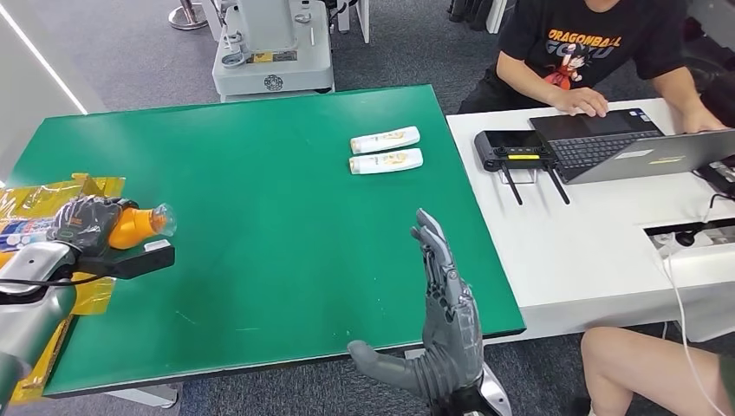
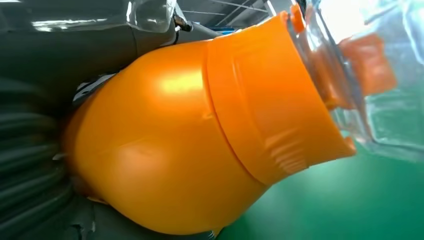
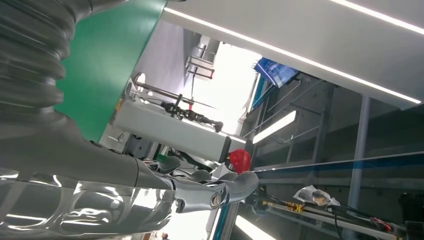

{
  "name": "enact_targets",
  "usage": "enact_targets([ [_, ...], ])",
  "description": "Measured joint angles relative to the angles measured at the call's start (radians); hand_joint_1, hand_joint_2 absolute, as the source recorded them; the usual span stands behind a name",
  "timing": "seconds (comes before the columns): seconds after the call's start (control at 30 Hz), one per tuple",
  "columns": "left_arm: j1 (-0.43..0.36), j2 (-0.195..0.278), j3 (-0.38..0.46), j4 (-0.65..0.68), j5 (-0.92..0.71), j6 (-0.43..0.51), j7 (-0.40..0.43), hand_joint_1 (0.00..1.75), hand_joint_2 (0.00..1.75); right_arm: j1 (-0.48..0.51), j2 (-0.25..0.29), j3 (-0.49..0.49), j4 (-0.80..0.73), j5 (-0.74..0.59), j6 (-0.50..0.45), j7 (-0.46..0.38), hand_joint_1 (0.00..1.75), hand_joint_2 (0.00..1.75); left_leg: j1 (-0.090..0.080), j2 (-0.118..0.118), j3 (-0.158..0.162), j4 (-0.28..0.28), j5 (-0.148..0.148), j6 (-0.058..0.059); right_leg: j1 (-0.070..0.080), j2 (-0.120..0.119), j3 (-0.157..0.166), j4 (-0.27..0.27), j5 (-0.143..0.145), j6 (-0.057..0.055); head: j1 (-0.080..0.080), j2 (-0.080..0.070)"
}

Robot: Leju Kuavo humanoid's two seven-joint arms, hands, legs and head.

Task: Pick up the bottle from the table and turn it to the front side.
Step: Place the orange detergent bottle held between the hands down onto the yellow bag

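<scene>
already the pick-up looks done: the left hand (image 1: 87, 223) grips the orange bottle (image 1: 137, 225) clear of the green table (image 1: 260, 173), over its left edge, clear cap end pointing toward the table's middle. the right hand (image 1: 446, 316) stands flat, fingers straight, holding nothing. turning the bottle to its front seems left; its label side i cannot tell.

Silver arms, dark-gloved left hand (image 1: 85, 222), grey right hand (image 1: 444, 334) with dark jointed fingers (image 1: 433, 247), ribbed grey wrist covers.
</scene>
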Motion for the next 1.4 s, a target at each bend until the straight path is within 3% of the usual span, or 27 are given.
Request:
enact_targets([
  [0.33,0.039,-0.018,0.0,0.067,-0.03,0.033,0.042,1.75,1.75,0.002,0.0,-0.009,-0.006,0.01,0.009,0.005,0.0,1.75,0.0,0.0,0.0,0.0,0.0,0.0,0.0,0.0,0.0,0.0,0.0,0.0,0.0,0.0],
  [0.63,0.093,-0.05,0.009,0.106,-0.089,0.289,0.098,1.75,1.75,-0.007,0.0,-0.009,-0.001,-0.004,0.018,0.006,0.0,1.75,0.0,0.0,0.0,0.0,-0.001,-0.001,0.0,0.0,0.0,0.0,0.0,0.0,0.0,0.0],
  [0.77,0.135,-0.062,0.027,0.117,-0.102,0.356,0.1,1.75,1.75,-0.025,0.0,-0.008,0.014,-0.028,0.02,-0.001,0.0,1.75,0.0,0.0,0.0,0.0,-0.001,-0.001,0.0,0.0,0.0,0.0,0.0,0.0,0.0,0.0],
  [1.4,0.182,-0.122,0.109,0.154,-0.165,0.379,0.136,1.75,1.75,-0.039,-0.002,0.001,0.05,-0.039,0.016,-0.003,0.0,1.75,0.0,0.0,0.0,0.0,-0.001,-0.001,0.0,0.0,0.0,0.0,0.0,0.0,0.0,0.0],
])
